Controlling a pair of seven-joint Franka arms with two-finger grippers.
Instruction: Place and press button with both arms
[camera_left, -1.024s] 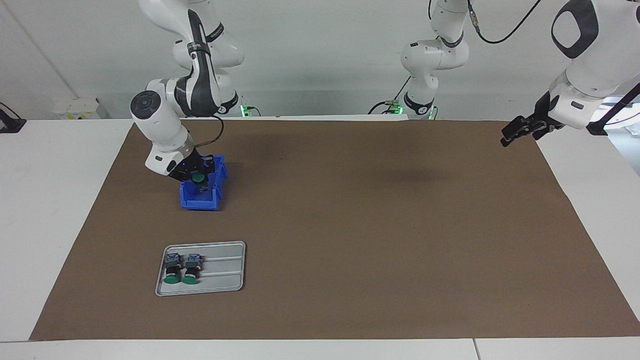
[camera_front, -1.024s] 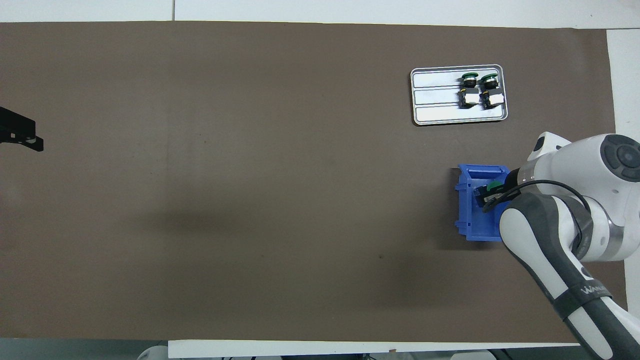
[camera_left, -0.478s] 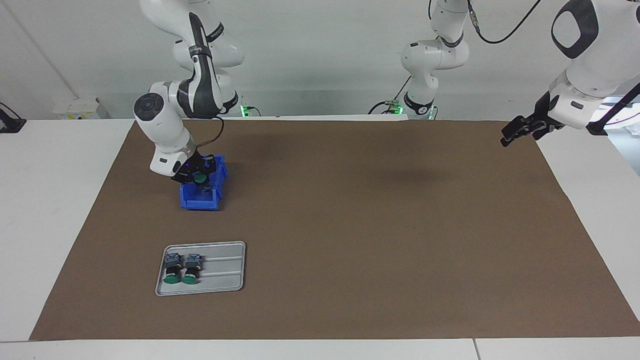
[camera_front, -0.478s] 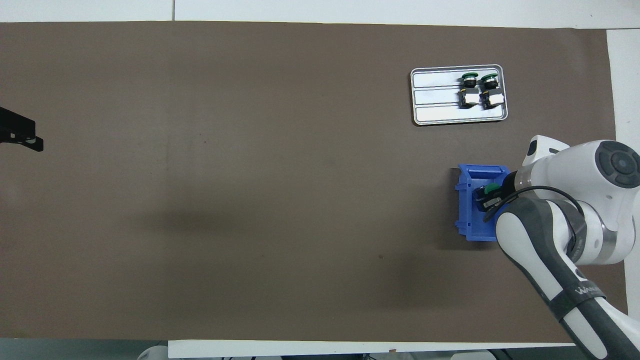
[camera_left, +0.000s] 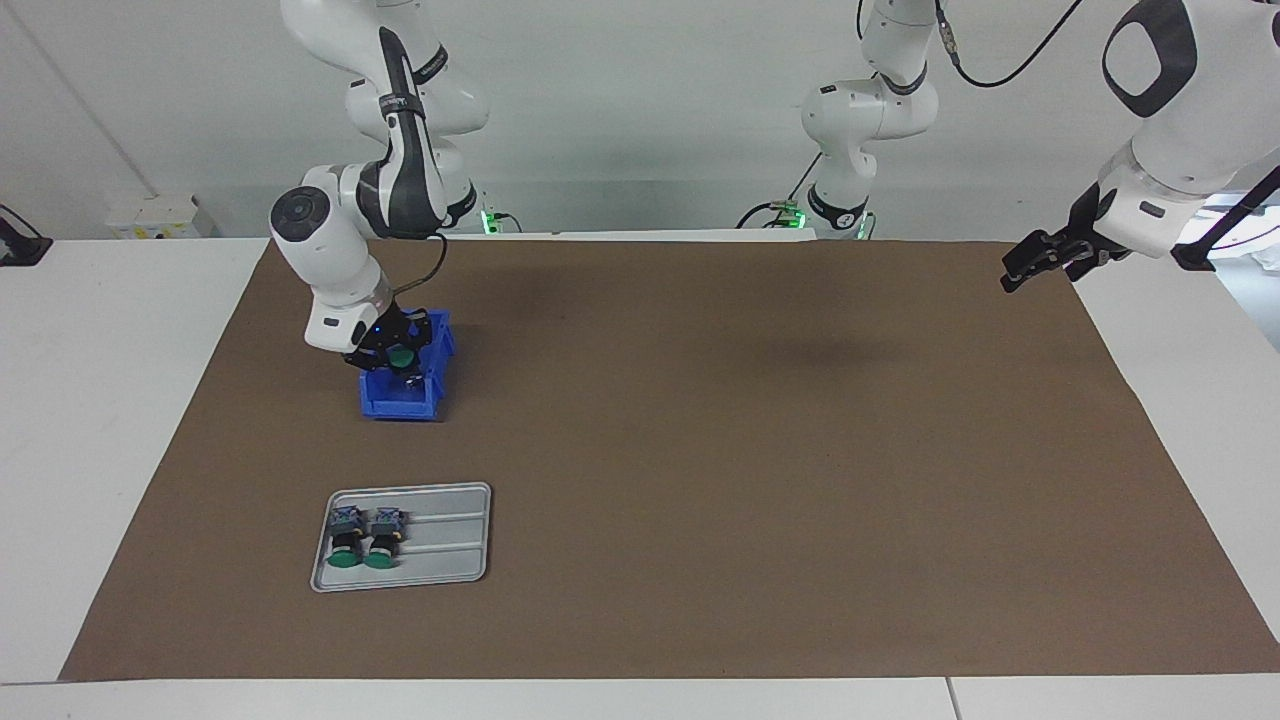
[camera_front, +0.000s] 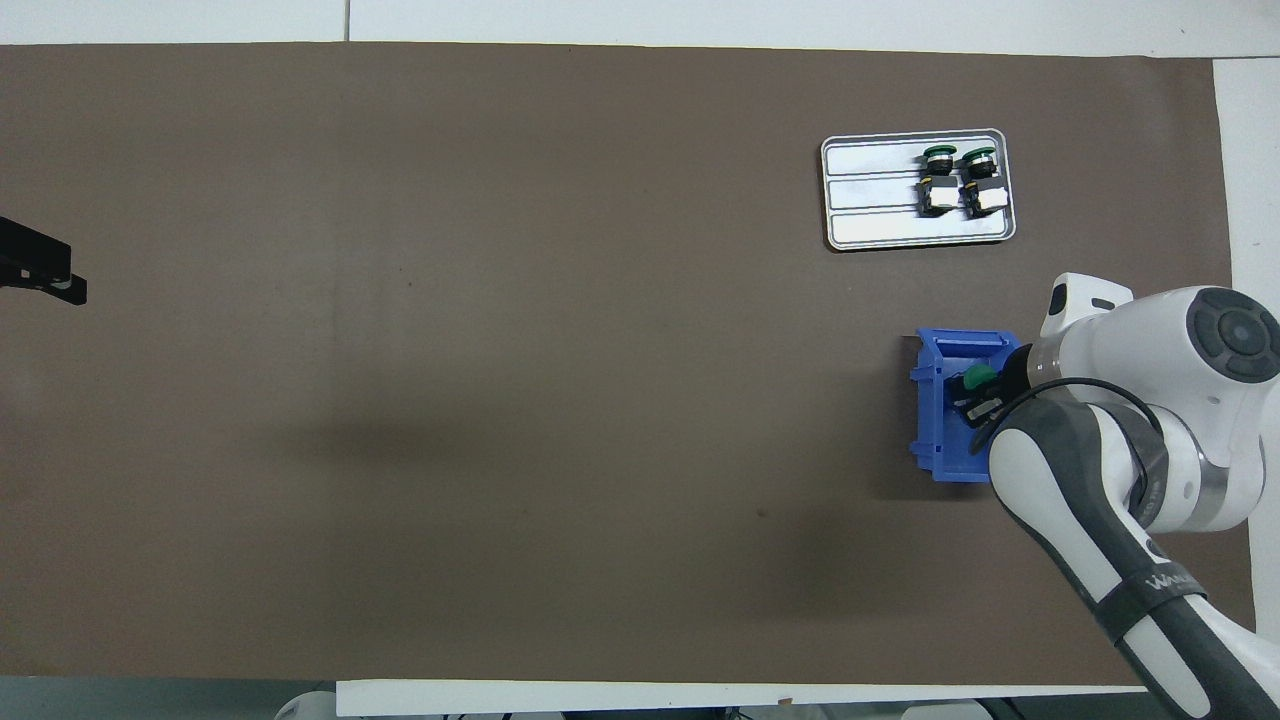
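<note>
Brown mat (camera_left: 700, 450) covering a white table (camera_left: 90, 400), pale wall (camera_left: 640, 110) at the robots' end.
Right gripper (camera_left: 400, 362) grips a green button (camera_left: 399, 354) over the blue bin (camera_left: 398, 400); left gripper (camera_left: 1030, 266), open, waits over the mat's edge.

High facing camera; steep overhead camera; shared brown mat (camera_left: 700, 450).

the table (camera_left: 100, 400) has a smooth white top with a faint sheen. a matt brown sheet (camera_left: 700, 450) that looks like paper covers most of it. the tray (camera_left: 445, 570) looks like brushed grey metal, with ridges pressed into it. the bin (camera_left: 400, 405) is smooth blue plastic. the two buttons (camera_left: 364, 537) lying in the tray have smooth green caps, black collars and grey-blue bodies that look like plastic. the arms (camera_left: 340, 250) have glossy white shells with dark-grey covers.
</note>
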